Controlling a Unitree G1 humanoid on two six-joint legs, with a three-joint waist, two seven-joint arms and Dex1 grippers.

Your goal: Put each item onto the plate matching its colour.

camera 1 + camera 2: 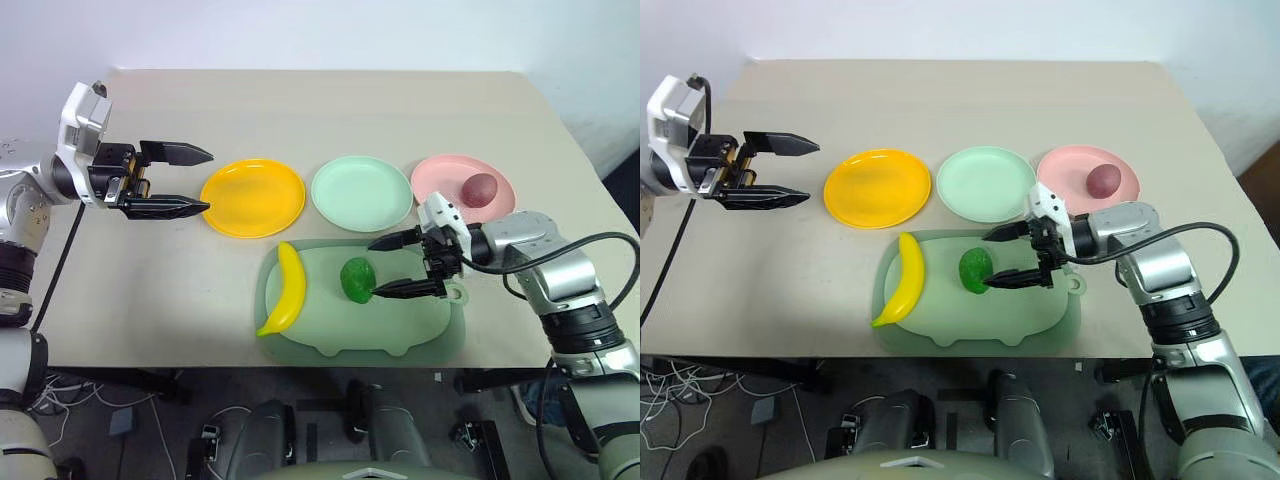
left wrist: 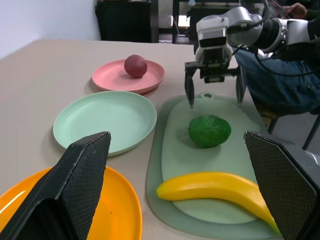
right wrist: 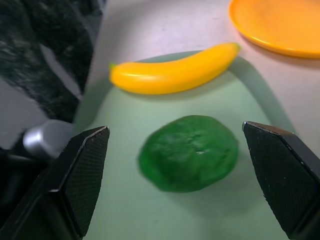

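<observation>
A bumpy green fruit [image 1: 357, 278] and a yellow banana [image 1: 286, 289] lie on the pale green pig-shaped mat [image 1: 400, 330]. My right gripper [image 1: 378, 267] is open just right of the green fruit, its fingers pointing at it and not touching. Behind the mat stand three plates in a row: yellow-orange [image 1: 252, 197], mint green [image 1: 361, 193] and pink [image 1: 445, 176]. A dark red round fruit [image 1: 480, 187] rests on the pink plate. My left gripper [image 1: 205, 181] hangs open and empty above the table, left of the yellow-orange plate.
The beige table [image 1: 150, 290] has bare room at the left and behind the plates. Its front edge runs just below the mat. A black cable [image 1: 560, 250] loops off my right forearm.
</observation>
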